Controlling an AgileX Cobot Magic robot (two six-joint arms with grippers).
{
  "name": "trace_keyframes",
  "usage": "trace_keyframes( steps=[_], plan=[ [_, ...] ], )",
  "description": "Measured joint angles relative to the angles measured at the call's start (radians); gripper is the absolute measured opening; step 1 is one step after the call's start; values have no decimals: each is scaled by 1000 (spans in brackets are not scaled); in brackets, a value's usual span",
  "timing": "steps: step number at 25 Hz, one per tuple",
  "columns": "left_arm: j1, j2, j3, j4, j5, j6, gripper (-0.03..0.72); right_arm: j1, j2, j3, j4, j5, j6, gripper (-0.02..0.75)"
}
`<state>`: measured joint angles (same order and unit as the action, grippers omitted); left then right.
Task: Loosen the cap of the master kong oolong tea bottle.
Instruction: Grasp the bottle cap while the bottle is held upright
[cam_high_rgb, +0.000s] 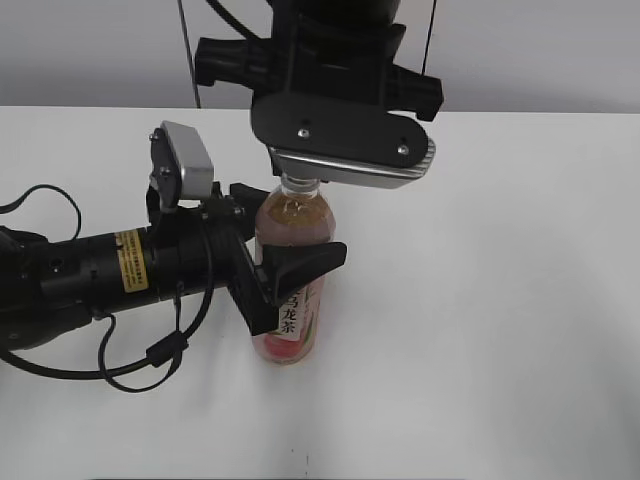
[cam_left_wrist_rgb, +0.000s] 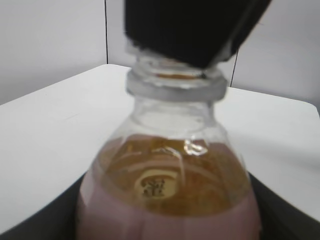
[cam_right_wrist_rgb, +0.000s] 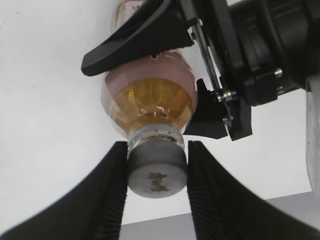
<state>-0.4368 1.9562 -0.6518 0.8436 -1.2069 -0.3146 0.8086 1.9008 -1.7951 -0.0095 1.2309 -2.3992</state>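
Observation:
The master kong oolong tea bottle stands upright on the white table, pinkish-amber tea inside, pink label with Chinese characters. My left gripper comes in from the left and is shut on the bottle's body; the bottle's shoulder fills the left wrist view. My right gripper hangs above and its two black fingers are shut on the cap, which shows a small dark logo on top. In the exterior view the cap is hidden under the right wrist. The bottle also shows in the right wrist view.
The white table stretches around the bottle, with a grey wall behind. The left arm's black body and cables lie across the table's left side.

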Motion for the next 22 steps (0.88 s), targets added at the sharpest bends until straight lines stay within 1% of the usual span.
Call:
trace_keyframes(
  steps=[11,18,22],
  plan=[
    [0,0,0,-4,-1,0,447,0,-4,1,-18,0,-129,274],
    [0,0,0,-1,-4,1,447,0,-9,3,1,0,-254,274],
    [0,0,0,-5,-4,4,447,5,-10,3,2,0,-292,274]
  ],
)
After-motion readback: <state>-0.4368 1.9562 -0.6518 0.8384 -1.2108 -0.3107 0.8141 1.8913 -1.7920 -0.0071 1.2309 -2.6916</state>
